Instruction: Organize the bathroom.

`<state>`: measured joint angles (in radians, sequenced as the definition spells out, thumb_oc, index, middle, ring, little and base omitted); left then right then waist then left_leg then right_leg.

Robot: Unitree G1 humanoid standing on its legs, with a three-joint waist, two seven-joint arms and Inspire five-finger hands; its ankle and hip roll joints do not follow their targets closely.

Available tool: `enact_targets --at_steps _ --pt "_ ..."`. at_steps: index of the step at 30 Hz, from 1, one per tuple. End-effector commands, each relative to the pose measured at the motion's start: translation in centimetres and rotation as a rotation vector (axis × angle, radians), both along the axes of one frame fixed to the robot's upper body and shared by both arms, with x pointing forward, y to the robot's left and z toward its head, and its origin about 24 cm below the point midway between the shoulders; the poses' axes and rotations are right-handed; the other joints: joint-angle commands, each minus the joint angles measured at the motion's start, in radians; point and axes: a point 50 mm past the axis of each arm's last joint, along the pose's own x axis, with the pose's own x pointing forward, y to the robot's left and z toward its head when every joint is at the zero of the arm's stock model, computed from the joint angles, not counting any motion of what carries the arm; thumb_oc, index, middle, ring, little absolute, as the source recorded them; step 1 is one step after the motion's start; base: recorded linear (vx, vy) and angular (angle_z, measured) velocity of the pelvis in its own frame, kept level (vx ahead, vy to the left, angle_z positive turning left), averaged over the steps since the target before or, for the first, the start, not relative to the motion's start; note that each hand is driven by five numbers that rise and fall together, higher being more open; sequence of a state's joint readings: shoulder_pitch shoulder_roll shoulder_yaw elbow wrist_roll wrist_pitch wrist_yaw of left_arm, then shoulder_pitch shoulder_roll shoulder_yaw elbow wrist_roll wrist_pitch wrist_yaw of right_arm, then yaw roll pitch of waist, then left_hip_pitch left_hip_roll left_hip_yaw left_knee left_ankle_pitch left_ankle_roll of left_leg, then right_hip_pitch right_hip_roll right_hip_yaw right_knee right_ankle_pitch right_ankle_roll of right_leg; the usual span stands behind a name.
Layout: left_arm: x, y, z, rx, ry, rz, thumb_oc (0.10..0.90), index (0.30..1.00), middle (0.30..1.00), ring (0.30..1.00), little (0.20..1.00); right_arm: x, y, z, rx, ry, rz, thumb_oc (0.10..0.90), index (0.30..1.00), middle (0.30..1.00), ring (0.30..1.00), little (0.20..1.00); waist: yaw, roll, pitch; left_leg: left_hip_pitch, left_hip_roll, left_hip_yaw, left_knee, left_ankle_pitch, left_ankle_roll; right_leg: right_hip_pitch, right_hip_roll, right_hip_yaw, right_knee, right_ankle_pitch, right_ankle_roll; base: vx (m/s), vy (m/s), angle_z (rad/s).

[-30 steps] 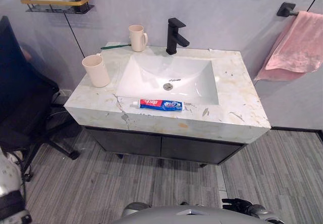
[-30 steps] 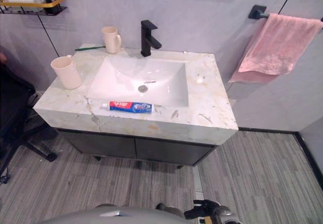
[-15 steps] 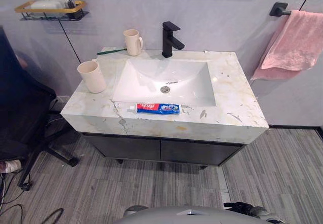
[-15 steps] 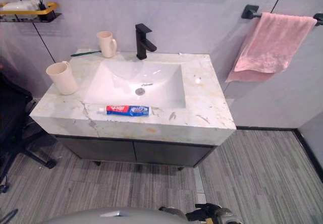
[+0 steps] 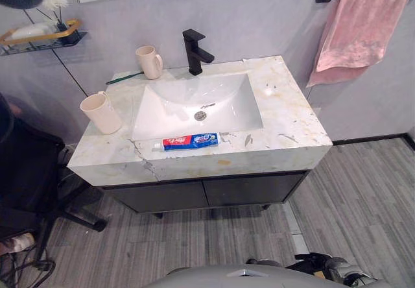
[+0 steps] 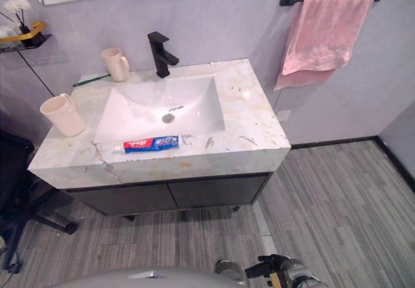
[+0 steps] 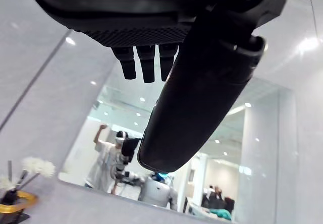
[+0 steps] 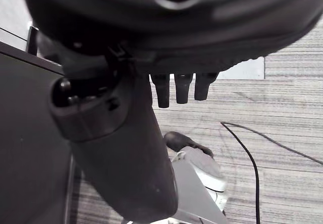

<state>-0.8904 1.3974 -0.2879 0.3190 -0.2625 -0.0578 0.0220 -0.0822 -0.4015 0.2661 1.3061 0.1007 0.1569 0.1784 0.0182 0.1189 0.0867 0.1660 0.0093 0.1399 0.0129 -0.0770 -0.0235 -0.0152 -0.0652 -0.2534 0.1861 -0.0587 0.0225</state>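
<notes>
Marble, pale with yellowish veins, tops the vanity [image 5: 295,129] in the left eye view, with a white sink [image 5: 194,103] sunk in its middle and dark cabinet doors [image 5: 207,192] below. A red, white and blue toothpaste tube [image 5: 189,141] lies along the front edge just before the basin. One beige mug [image 5: 101,112] stands near the left edge, another mug [image 5: 150,61] at the back left corner beside the black faucet [image 5: 194,51], and a green toothbrush [image 5: 123,77] lies at the back edge next to that mug. A pink towel [image 5: 355,32] hangs from a black bar on the grey wall, a gold-rimmed shelf [image 5: 42,36] is fixed on the wall to the left, and the floor [image 5: 363,197] is grey plank. The right eye view shows the same layout. In the left wrist view the left hand [image 7: 171,37] is raised with fingers straight and relaxed, holding nothing, before a mirror [image 7: 171,173]. In the right wrist view the right hand [image 8: 126,113] is likewise loose and empty above the floor. The tube's print is too small to read.
</notes>
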Motion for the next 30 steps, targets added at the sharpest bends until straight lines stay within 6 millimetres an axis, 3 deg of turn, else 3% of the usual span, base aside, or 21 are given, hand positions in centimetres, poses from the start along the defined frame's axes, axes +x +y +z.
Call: enact_targets --at_steps 1,6,10,15,25,30 --pt "-4.8 0.5 7.0 0.106 -0.156 -0.005 0.800 0.900 0.900 0.900 0.900 -2.5 1.2 -0.9 0.007 0.134 0.047 0.800 0.900 0.900 0.900 0.900 -0.015 -0.011 -0.041 -0.026 0.029 0.057 0.090 0.000 -0.032 0.060 -0.041 0.053 -0.195 0.071 0.115 0.00 0.005 -0.03" --pt "-2.7 -0.6 5.8 0.075 0.090 -0.174 0.800 0.900 0.900 0.900 0.900 -2.4 1.1 -0.8 -0.002 0.136 0.046 0.800 0.900 0.900 0.900 0.900 -0.021 -0.009 -0.034 -0.033 0.028 0.065 0.095 0.010 -0.032 0.055 -0.040 0.064 -0.195 0.073 0.116 -0.02 0.007 -0.03" --pt "-1.1 -1.9 3.7 0.034 0.299 -0.317 0.800 0.900 0.900 0.900 0.900 -2.0 0.8 -0.7 -0.004 0.129 0.034 0.800 0.900 0.900 0.900 0.900 -0.023 -0.009 -0.024 -0.043 0.022 0.066 0.099 0.019 -0.034 0.052 -0.043 0.070 -0.199 0.077 0.116 -0.02 0.018 -0.04" --pt "-0.3 -2.6 1.6 0.017 0.436 -0.389 0.800 0.900 0.900 0.900 0.900 -1.8 0.4 -0.5 -0.014 0.119 0.023 0.800 0.900 0.900 0.900 0.900 -0.023 -0.004 -0.020 -0.051 0.017 0.063 0.099 0.026 -0.035 0.051 -0.045 0.072 -0.205 0.080 0.114 -0.02 0.016 0.03" --pt "-0.2 -2.6 0.4 -0.024 0.441 -0.390 0.800 0.900 0.900 0.900 0.900 -2.2 -0.2 -0.4 -0.039 0.122 0.024 0.800 0.900 0.900 0.900 0.900 -0.022 0.006 -0.028 -0.072 0.029 0.062 0.119 0.079 -0.056 0.062 -0.030 0.066 -0.230 0.076 0.100 0.00 -0.004 0.00" --pt "-0.5 -2.2 0.4 -0.039 0.462 -0.386 0.800 0.900 0.900 0.900 0.900 -3.1 -0.3 -0.5 -0.045 0.167 0.041 0.800 0.900 0.900 0.900 0.900 -0.018 0.006 -0.034 -0.088 0.099 0.103 0.110 0.175 -0.095 0.089 -0.008 0.022 -0.250 0.067 0.079 0.03 -0.067 0.08"
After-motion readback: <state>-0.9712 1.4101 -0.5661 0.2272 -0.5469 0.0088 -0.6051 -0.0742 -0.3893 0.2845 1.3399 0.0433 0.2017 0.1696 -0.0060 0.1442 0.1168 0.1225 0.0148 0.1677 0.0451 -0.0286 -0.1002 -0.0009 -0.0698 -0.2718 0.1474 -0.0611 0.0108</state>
